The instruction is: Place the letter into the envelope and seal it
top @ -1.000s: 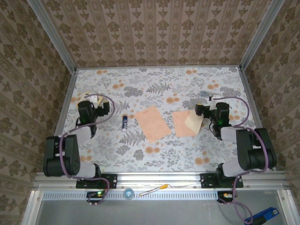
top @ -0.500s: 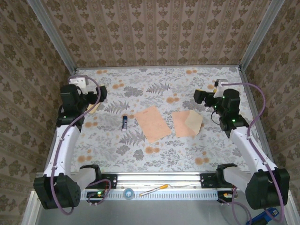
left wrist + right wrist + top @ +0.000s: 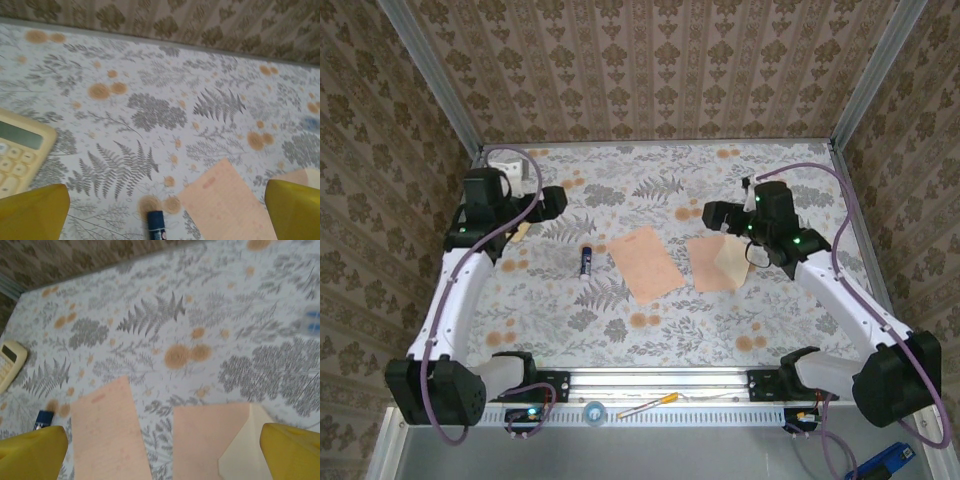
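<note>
The letter, a plain salmon-pink sheet, lies flat at the table's middle; it also shows as letter and letter. Just right of it lies the envelope, its paler flap folded open to the right, seen closer as envelope and flap. My left gripper hovers open above the table, left of the letter, nothing between its yellow fingers. My right gripper hangs open just beyond the envelope's far edge, its fingers apart and empty.
A blue glue stick lies left of the letter, also glue stick. A cream calculator sits at the far left, partly under the left arm. Patterned walls enclose the table. A yellow-tipped pen rests on the front rail.
Both arms have risen from their folded pose and reached inward. The left gripper moved right and up; the right gripper moved left toward the envelope. The papers have not moved.
</note>
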### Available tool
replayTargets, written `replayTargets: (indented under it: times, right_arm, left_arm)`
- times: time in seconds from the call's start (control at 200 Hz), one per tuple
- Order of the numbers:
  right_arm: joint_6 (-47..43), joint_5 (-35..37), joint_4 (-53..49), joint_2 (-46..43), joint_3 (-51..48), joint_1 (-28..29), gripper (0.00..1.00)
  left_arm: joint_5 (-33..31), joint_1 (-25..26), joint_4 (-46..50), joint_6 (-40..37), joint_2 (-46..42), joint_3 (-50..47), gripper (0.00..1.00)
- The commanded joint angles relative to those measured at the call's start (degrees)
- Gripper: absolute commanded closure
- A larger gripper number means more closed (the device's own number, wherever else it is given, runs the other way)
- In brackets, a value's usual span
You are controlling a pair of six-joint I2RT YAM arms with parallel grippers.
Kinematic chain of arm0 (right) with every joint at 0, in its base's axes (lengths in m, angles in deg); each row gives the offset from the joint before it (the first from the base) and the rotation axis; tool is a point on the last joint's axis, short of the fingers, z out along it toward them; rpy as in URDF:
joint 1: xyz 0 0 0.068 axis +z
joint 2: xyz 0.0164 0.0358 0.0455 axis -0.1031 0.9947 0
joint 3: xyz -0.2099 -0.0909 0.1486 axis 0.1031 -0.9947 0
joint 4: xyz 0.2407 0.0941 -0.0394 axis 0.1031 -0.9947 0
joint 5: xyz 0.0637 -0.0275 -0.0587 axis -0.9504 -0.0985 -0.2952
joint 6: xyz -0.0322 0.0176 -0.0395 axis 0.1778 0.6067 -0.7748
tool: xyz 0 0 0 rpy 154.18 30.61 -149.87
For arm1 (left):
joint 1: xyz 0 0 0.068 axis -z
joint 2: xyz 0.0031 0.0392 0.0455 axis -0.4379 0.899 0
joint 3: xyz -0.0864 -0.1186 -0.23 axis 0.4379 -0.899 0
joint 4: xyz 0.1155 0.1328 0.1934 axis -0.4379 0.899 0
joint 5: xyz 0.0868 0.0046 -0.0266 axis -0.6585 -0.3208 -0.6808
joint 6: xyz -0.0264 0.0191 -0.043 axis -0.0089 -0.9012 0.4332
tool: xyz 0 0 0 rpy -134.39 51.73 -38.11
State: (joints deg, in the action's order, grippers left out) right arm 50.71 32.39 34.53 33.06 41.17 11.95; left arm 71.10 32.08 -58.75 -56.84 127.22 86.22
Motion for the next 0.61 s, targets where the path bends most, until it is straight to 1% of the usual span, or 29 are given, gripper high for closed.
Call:
replayTargets:
  times: [0.0,0.255,0.41,0.6]
  right_arm:
    - [3.6,2.3,-3.0,0.6,1.5,1.9,0.0]
    - [6.2,3.3,-1.7,3.5,0.3,6.7,0.0]
    - [7.1,2.7,-0.8,5.5,0.3,8.4,0.0]
    - [8.8,1.4,0.7,7.6,1.1,9.5,0.0]
  left_arm:
    - [-0.6,2.3,1.6,-0.5,1.9,2.2,0.0]
    - [-3.3,7.7,1.2,0.0,5.4,1.6,0.0]
    - [-3.4,9.1,0.3,1.1,6.4,0.4,0.0]
    - [-2.4,9.4,-1.1,2.2,7.8,-1.1,0.0]
